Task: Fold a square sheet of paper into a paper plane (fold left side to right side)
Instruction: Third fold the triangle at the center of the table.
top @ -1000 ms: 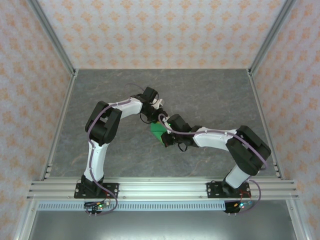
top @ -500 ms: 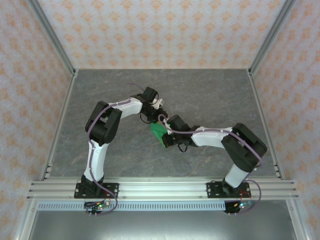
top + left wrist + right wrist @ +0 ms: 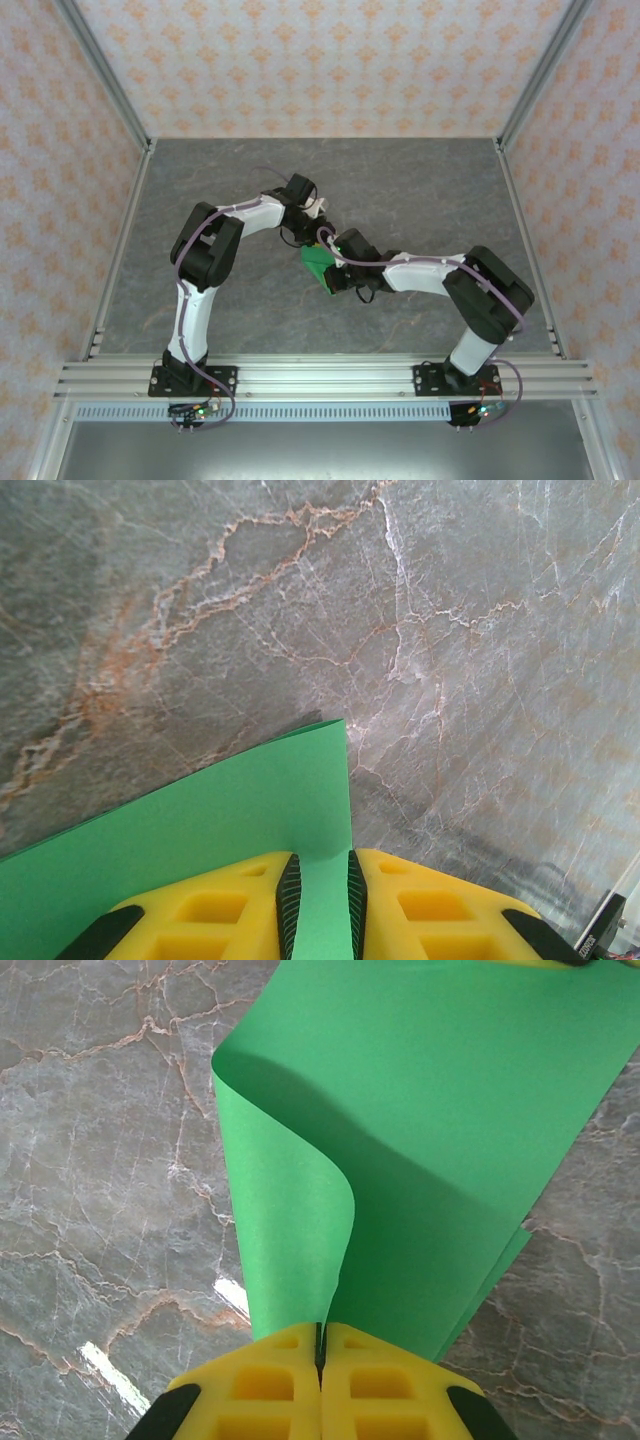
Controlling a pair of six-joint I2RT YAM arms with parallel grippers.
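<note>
Mid-fold, left side toward right | square sheet of paper point(image 3: 440, 1110) lifted over table point(image 3: 420, 190) centre, between both arms | right gripper point(image 3: 320, 1345) clamped tight on curled edge, carrying flap across | left gripper point(image 3: 320, 895) narrowly parted, straddling opposite edge, apparently anchoring it.

In the overhead view both arms cover most of the green paper point(image 3: 318, 262).

Only the right arm's fingers point(image 3: 318, 1355) pinched together
</note>
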